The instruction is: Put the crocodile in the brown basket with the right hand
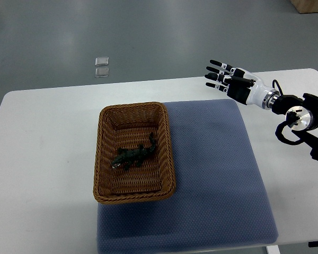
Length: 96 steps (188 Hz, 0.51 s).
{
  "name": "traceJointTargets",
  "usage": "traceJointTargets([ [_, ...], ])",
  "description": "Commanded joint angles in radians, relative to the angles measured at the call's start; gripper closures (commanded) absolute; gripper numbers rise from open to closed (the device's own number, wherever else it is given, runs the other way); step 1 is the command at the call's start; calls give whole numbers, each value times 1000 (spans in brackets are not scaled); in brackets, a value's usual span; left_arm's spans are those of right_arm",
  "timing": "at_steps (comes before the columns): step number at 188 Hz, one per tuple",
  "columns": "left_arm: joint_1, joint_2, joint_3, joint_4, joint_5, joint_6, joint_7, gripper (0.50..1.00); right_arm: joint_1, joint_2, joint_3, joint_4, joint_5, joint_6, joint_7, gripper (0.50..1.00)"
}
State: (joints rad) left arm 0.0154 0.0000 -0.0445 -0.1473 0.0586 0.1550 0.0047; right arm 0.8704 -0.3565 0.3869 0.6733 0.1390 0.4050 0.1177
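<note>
A dark green toy crocodile (pixel 133 155) lies on the floor of the brown wicker basket (pixel 168 153), its tail toward the basket's right wall. My right hand (pixel 226 78) hovers over the table's far right part, well to the right of the basket. Its fingers are spread and hold nothing. The right arm (pixel 302 119) enters from the picture's right edge. The left arm does not show.
The basket stands on the left edge of a blue-grey mat (pixel 217 174) laid on the white table (pixel 42 159). Two small clear squares (pixel 101 66) lie on the grey floor beyond the table's far edge.
</note>
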Motion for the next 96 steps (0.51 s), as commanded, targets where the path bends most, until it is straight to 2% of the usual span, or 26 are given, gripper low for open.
traceJointTargets([
  [1,0,0,0,0,0,0,0,500,-8,10,6,-8,8,-2,10,572],
  [96,0,0,0,0,0,0,0,500,-33,2,4,-34,4,-2,11,572],
])
